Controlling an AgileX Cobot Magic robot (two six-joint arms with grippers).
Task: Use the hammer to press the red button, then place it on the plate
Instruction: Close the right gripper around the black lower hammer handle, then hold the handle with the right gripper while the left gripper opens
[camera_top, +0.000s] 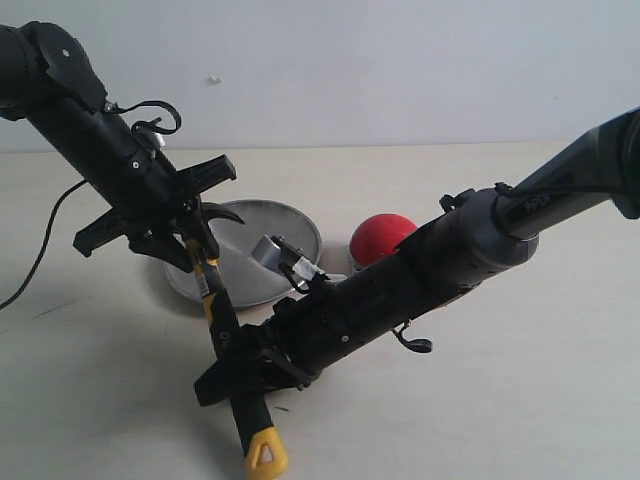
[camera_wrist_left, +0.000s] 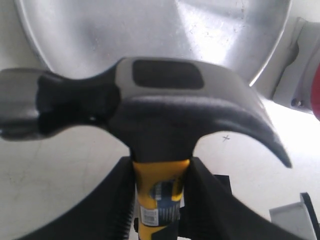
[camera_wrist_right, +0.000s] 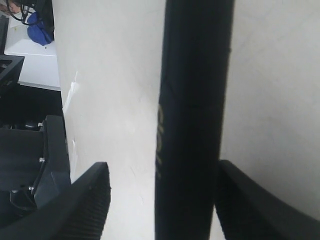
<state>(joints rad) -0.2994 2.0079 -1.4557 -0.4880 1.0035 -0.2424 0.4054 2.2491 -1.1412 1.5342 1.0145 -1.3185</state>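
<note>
- Exterior view: hammer (camera_top: 222, 330) roughly upright, head up, near plate (camera_top: 300, 225) and apart from button (camera_top: 380, 237); no contact with button, placing not yet done; nothing seen in plate.
- Left wrist view: left gripper (camera_wrist_left: 161, 172) pinching hammer just under head, plate behind, bare.
- Right wrist view: right gripper (camera_wrist_right: 162, 172) spread around hammer handle, not clamped.

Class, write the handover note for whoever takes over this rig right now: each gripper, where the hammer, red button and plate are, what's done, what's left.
Left gripper: shut on the hammer, at the yellow neck under the head.
Right gripper: open around the black lower handle, with a gap on one side.
Hammer is off the table, head by the plate edge. Red button sits beside the plate, partly hidden by the right arm.
Done: hammer picked up. Button press: cannot tell.
Left: hammer not on the plate yet.
</note>
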